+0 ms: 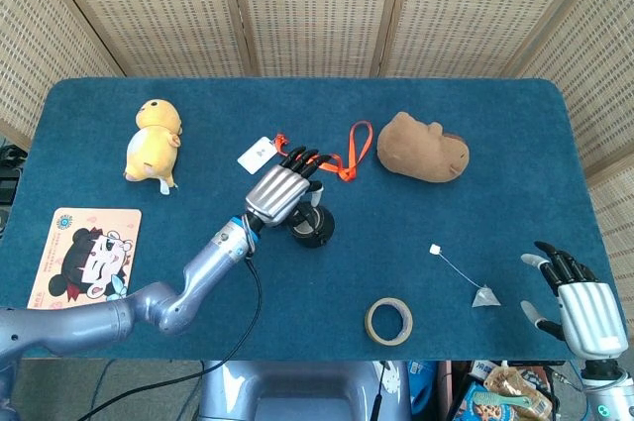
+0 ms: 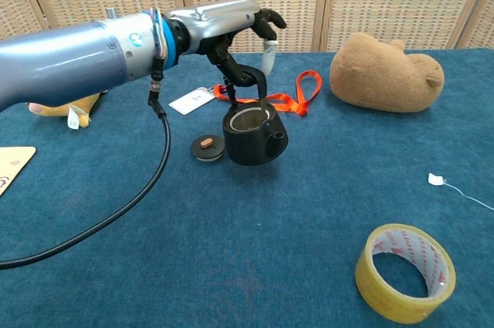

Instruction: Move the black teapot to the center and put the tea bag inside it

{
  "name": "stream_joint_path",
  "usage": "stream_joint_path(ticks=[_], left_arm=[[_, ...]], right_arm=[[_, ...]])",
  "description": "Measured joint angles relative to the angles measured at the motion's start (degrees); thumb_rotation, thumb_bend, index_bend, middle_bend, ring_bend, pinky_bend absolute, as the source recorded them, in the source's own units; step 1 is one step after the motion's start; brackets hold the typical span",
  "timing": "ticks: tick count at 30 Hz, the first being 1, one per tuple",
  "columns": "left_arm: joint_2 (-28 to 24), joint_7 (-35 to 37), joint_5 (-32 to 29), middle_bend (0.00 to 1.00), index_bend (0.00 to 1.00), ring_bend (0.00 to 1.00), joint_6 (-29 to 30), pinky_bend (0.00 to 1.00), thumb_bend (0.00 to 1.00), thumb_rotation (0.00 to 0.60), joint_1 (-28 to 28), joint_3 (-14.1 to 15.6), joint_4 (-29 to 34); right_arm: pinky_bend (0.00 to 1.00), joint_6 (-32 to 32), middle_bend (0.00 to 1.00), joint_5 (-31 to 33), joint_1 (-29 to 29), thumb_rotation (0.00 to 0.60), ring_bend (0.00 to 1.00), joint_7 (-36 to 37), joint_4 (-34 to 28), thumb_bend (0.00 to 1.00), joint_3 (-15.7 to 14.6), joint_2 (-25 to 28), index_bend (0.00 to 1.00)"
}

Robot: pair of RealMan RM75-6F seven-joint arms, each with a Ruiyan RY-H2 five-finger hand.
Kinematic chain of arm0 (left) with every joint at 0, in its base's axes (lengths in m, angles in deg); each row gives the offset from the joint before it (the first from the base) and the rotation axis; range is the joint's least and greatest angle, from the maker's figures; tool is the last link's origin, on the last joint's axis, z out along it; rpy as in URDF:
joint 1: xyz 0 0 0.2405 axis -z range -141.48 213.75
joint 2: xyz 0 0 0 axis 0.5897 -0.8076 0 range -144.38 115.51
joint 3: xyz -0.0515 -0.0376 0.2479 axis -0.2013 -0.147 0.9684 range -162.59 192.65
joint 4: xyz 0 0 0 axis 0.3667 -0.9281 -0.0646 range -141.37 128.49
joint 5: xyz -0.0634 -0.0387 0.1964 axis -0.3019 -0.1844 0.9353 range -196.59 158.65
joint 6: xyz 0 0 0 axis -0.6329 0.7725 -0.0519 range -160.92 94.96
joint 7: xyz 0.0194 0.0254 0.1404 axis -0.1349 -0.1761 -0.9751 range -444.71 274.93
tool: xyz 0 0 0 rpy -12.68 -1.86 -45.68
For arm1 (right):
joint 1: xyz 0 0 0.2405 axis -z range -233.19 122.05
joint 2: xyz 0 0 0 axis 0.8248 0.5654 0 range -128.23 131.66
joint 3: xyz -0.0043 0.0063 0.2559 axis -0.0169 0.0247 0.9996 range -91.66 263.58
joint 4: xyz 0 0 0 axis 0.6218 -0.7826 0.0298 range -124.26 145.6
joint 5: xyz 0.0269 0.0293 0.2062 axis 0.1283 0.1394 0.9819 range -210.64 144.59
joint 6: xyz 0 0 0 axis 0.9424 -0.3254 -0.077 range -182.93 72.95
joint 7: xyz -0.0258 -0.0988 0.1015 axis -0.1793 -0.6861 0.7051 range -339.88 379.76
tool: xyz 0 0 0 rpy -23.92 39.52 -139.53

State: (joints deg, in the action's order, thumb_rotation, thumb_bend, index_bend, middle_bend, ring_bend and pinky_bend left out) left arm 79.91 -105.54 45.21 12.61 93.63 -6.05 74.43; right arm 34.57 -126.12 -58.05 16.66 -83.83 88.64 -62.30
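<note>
black teapot (image 2: 255,134): hanging by its bail handle from my left hand (image 1: 280,191), lid off, mouth open, a bit off the cloth by the look of its shadow in the chest view. Held near table centre, just at 5 o'clock of the orange lanyard (image 1: 327,157).
left hand: fingers curling under the handle and holding the pot; the remaining fingers are pointing toward 1 o'clock.
right hand (image 1: 578,303): hovering at the 4 o'clock corner of the table (image 1: 515,134), fingers spread wide, holding nothing.
tea bag (image 1: 484,296): lying flat at 4 o'clock of the pot, well apart from it, string running up to its white tag (image 1: 435,249). Near my right hand, not touching.
lid (image 2: 208,147): lying just beside the pot at its 9 o'clock in the chest view.
step in hand: I'm judging this as the carry, still under way.
doing it well: I'm keeping the pot level so it isn't swinging on the handle, moving it sideways, spout clear of the lid and lanyard. Later, letting the base settle flat before uncurling, then drawing the fingers out sideways so the handle isn't tipping the pot.
risk: pot looks slightly tilted, so a fast release could be rocking it.
after: tea bag is likely my right hand's job; pinching the string looks easier than the bag.
</note>
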Motion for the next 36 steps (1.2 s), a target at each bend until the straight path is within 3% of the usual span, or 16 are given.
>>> stream_joint_path(ticks=[13,36], left_arm=[[7.47,-4.97,-7.62,0.09,0.62,0.0,-1.27,0.0,0.47,0.6,9.47,-1.5,-6.69],[17.15,-7.13,-16.23,0.09,0.62,0.0,-3.58,0.0,0.47,0.6,18.34,-2.0,-23.31]], right_arm=[[0.41,-0.19,0.27,0.25,-0.36,0.6,0.25,0.59,-0.62,0.37,0.15,1.23,0.32],[0.41,-0.71,0.27,0.57,-0.66,0.6,0.25,3.24,1.32,0.37,-0.24,1.04,0.32]])
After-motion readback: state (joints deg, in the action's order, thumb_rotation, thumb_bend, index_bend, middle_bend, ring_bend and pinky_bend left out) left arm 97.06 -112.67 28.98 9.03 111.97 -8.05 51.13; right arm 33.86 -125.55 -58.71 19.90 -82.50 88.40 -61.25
